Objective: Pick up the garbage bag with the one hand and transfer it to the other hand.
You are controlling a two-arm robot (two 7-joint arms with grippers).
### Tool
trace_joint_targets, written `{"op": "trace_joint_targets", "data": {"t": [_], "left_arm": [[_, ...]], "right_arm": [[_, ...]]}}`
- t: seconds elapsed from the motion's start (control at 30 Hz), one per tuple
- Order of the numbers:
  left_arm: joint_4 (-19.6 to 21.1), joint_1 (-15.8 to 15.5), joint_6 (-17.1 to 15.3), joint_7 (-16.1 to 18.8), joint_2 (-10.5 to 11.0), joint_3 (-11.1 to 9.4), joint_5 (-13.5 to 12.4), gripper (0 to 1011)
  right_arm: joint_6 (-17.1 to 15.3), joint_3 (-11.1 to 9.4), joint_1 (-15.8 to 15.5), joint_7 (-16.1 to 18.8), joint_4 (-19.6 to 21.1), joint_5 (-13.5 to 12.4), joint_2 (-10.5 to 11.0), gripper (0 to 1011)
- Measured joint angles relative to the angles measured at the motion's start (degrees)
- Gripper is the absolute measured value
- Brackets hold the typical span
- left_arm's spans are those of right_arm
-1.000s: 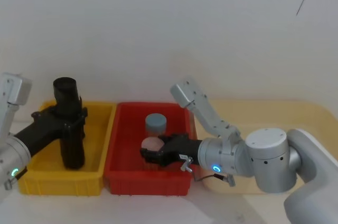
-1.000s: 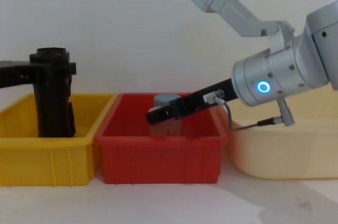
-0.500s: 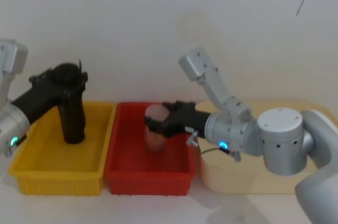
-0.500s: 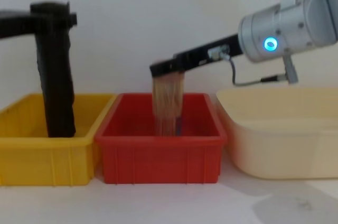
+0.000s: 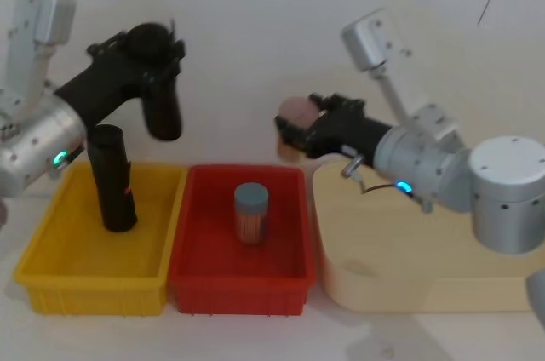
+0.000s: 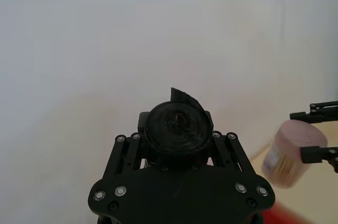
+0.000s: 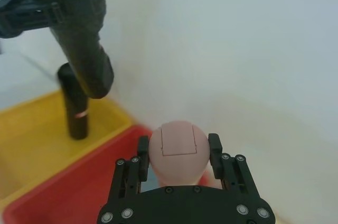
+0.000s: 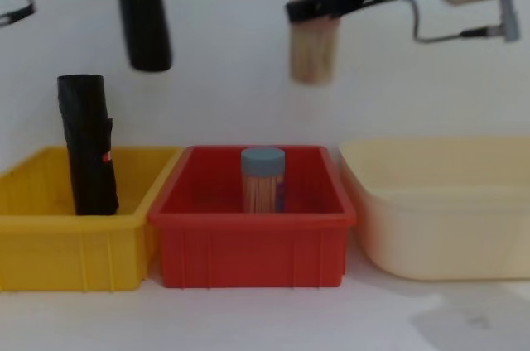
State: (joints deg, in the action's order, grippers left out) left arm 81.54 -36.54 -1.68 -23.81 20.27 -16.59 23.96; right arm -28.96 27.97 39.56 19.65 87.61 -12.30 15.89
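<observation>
Up went both arms since a second ago. Down below, one black roll [image 5: 115, 178] stands in the yellow bin [image 5: 102, 283] and the blue-lidded jar [image 5: 251, 212] in the red bin [image 5: 238, 283]; higher up the left gripper [image 5: 152, 42] pinches the garbage bag [image 5: 164, 114] near its top and the right gripper [image 5: 291, 131] pinches a pink-lidded jar [image 8: 314, 49]. The bag hangs almost straight up and down at about 9 o'clock from the right gripper, well apart, and I think those full jaws cannot take it yet; its top is cut off in the chest view and I cannot find its label.
</observation>
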Motion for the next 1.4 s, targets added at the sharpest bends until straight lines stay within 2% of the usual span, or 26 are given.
{"op": "trace_joint_targets", "data": {"t": [0.2, 0.23, 0.4, 0.43, 0.73, 0.77, 0.93, 0.97, 1.07, 1.1, 1.17, 1.2, 1.23, 1.3, 1.33, 1.4], "left_arm": [[-3.15, -4.39, 1.68, -2.74, -2.69, -2.01, 0.6, 529], [-3.15, -4.39, 1.68, -2.74, -2.69, -2.01, 0.6, 529], [-6.78, -8.1, 3.11, -5.31, -5.36, -3.9, 1.33, 531], [-7.52, -8.78, 3.33, -5.71, -5.96, -4.26, 1.45, 531], [-16.51, -15.08, 5.96, -10.91, -11.69, -7.44, 3.2, 529], [-18.76, -16.34, 6.39, -11.85, -12.96, -7.99, 3.54, 529], [-25.62, -19.75, 7.84, -15.36, -16.5, -9.31, 4.85, 529], [-28.73, -21.14, 8.33, -16.56, -17.93, -9.68, 5.3, 529], [-33.47, -23.2, 9.38, -18.8, -19.97, -10.03, 6.11, 529], [-38.27, -25.36, 10.35, -20.4, -21.76, -10.52, 7.01, 529], [-41.54, -26.8, 11.37, -21.95, -23.01, -11.01, 8.07, 531], [-45.68, -28.63, 12.24, -23.29, -24.54, -11.59, 8.97, 531], [-47.74, -29.57, 12.76, -24.14, -25.29, -11.87, 9.52, 529], [-50.6, -30.86, 13.49, -25.24, -26.35, -12.26, 10.28, 531], [-53.3, -32.05, 14.21, -26.38, -27.33, -12.62, 11.07, 531], [-56.82, -33.61, 15.09, -27.75, -28.63, -13.13, 11.99, 529]], "right_arm": [[-0.79, -2.81, -1.45, -2.76, 4.02, 1.04, 1.77, 650], [-0.92, -3.17, -1.68, -3.08, 4.49, 1.15, 2.0, 650], [-2.05, -6.17, -3.8, -5.51, 8.08, 1.86, 3.71, 650], [-2.05, -6.17, -3.8, -5.51, 8.08, 1.86, 3.71, 650], [-4.66, -12.5, -8.74, -8.31, 12.39, 2.01, 7.24, 650], [-4.95, -12.9, -9.08, -8.36, 12.55, 1.94, 7.48, 650], [-6.24, -15.14, -11.04, -8.24, 12.85, 1.22, 8.89, 650], [-6.34, -15.5, -11.3, -8.08, 12.83, 1.02, 9.08, 650], [-6.57, -16.37, -12.01, -7.34, 12.47, 0.38, 9.53, 650], [-6.61, -16.63, -12.22, -7.17, 12.33, 0.22, 9.65, 650], [-6.7, -17.07, -12.63, -6.74, 12.05, -0.12, 9.87, 668], [-6.72, -17.23, -12.74, -6.6, 11.98, -0.22, 9.94, 697], [-6.73, -17.39, -12.84, -6.48, 11.9, -0.32, 10.01, 714], [-6.81, -17.78, -13.14, -6.15, 11.69, -0.58, 10.19, 794], [-6.84, -17.9, -13.23, -6.05, 11.63, -0.65, 10.25, 848], [-6.91, -18.18, -13.46, -5.79, 11.48, -0.86, 10.37, 886]]}}
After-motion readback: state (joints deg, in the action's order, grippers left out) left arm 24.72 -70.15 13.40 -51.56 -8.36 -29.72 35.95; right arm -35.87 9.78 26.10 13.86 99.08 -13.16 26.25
